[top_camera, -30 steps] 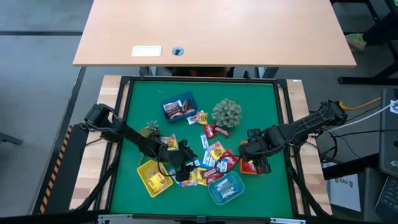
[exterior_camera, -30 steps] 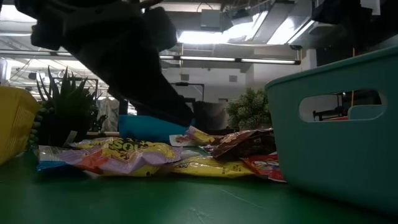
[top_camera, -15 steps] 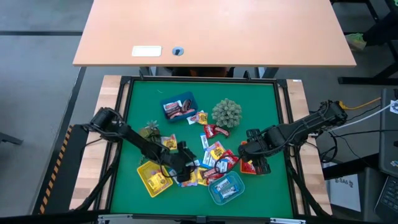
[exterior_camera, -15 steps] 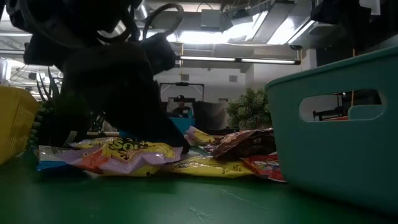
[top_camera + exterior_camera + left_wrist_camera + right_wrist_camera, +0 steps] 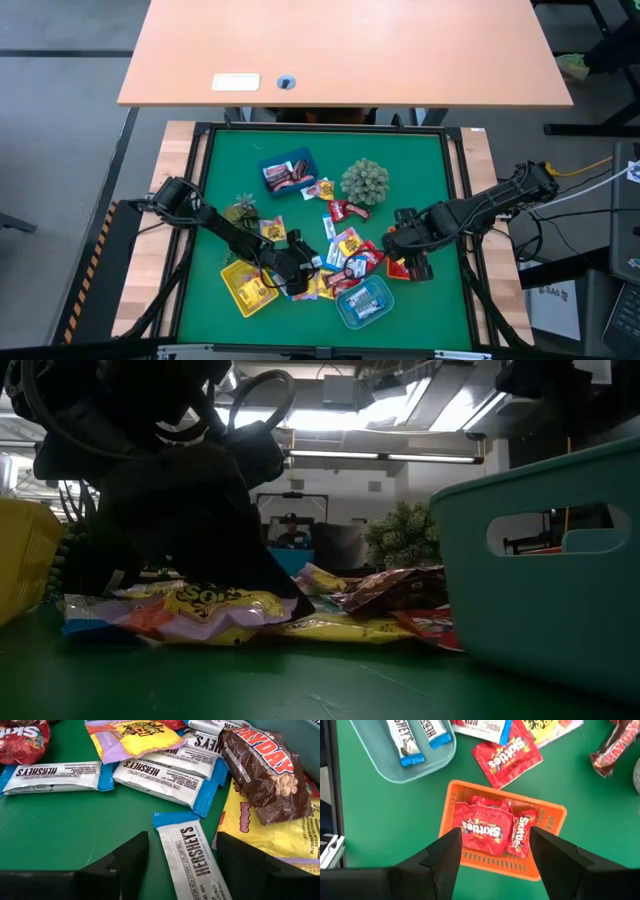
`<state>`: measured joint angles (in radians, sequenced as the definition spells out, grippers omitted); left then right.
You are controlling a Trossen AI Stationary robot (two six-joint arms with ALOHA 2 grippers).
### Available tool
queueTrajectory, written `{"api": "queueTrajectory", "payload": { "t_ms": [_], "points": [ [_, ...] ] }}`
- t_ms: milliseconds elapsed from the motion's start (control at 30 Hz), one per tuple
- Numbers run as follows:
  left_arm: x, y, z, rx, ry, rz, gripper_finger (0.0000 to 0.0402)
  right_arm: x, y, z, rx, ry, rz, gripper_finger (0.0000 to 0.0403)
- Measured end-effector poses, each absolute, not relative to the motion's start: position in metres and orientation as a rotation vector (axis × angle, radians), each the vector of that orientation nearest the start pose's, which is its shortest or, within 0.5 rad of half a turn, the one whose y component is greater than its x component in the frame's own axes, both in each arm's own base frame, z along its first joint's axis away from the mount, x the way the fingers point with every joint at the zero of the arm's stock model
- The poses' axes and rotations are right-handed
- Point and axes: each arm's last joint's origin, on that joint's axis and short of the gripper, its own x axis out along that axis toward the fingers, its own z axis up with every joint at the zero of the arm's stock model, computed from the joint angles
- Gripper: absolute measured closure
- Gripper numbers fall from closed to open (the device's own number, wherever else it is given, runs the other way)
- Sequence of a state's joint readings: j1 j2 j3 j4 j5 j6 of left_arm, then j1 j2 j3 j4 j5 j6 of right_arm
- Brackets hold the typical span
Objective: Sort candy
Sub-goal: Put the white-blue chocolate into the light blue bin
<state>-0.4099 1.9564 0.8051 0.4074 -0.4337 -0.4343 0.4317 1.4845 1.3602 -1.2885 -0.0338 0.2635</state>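
Left gripper [image 5: 182, 865] is down low over the candy pile [image 5: 340, 255] at the mat's centre, fingers spread wide on either side of a blue-and-white Hershey's bar [image 5: 192, 857], not clamped. Right gripper [image 5: 492, 850] hangs released above the orange tray [image 5: 547, 817] on the right, red Skittles packs [image 5: 482, 827] lying inside.

candy [image 5: 192, 857]: glossy, crinkled foil-like wrappers
table mat [image 5: 60, 830]: matt green, finely textured
orange tray [image 5: 553, 817]: smooth plastic with slotted walls
teal tray [image 5: 545, 575]: smooth plastic, slight sheen
desk [image 5: 345, 50]: pale wood-look, matt
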Motion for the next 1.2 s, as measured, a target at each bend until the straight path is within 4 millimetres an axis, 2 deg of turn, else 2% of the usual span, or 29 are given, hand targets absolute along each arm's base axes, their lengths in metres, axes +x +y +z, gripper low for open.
{"api": "queueTrajectory", "payload": {
  "t_ms": [133,433,567,933,1200],
  "points": [
    [0.319,-0.125,0.084,-0.11,0.66,0.17,0.0193,0.241,0.112,0.301,-0.063,1.401,0.209,0.0171],
    [0.319,-0.125,0.084,-0.112,0.654,0.175,0.0267,0.245,0.114,0.302,-0.052,1.359,0.22,0.0171],
    [0.319,-0.125,0.084,-0.113,0.653,0.174,0.0288,0.245,0.114,0.302,-0.053,1.359,0.221,0.0171],
    [0.319,-0.123,0.092,-0.126,0.648,0.165,0.0295,0.245,0.114,0.302,-0.053,1.356,0.221,0.0171],
    [0.321,-0.118,0.107,-0.145,0.596,0.189,0.0296,0.246,0.114,0.302,-0.052,1.349,0.223,0.0171]
  ]
}}
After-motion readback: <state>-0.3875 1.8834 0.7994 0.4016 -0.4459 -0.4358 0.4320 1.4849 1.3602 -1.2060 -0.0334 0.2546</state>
